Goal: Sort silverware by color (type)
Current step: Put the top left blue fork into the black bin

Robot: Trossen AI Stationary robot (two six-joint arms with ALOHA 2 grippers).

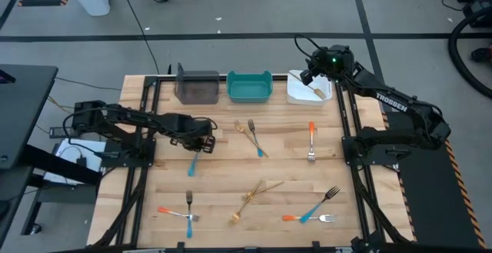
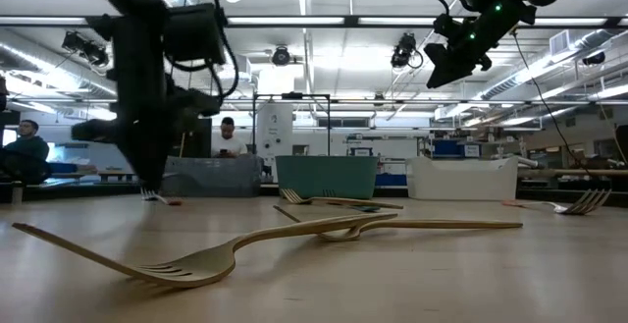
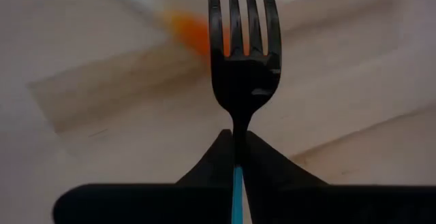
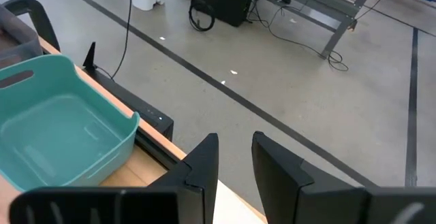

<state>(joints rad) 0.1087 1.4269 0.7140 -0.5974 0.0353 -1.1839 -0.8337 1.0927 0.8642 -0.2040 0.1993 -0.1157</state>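
My left gripper (image 1: 201,139) is shut on a blue-handled fork (image 1: 192,161) at the table's left middle. In the left wrist view its tines (image 3: 243,26) stick out past the fingers. My right gripper (image 1: 314,74) is open and empty above the white bin (image 1: 296,93), where a gold fork (image 1: 317,91) lies. Flat on the table lie a gold and a blue fork crossed (image 1: 252,135), an orange fork (image 1: 311,141), two gold forks (image 1: 250,198), and blue and orange forks at the near right (image 1: 315,213) and near left (image 1: 183,213). My left gripper pinches the fork between its two fingers at the neck (image 3: 238,157), where the metal meets the blue handle. The fingers come from above, slanting down. The tines (image 2: 150,194) are low over the table, and the handle (image 1: 191,164) sticks out toward the near edge.
A grey bin (image 1: 197,86) and a teal bin (image 1: 249,87) stand beside the white one along the far edge. Arm frames run along both table sides. People sit in the room beyond the table (image 2: 231,136).
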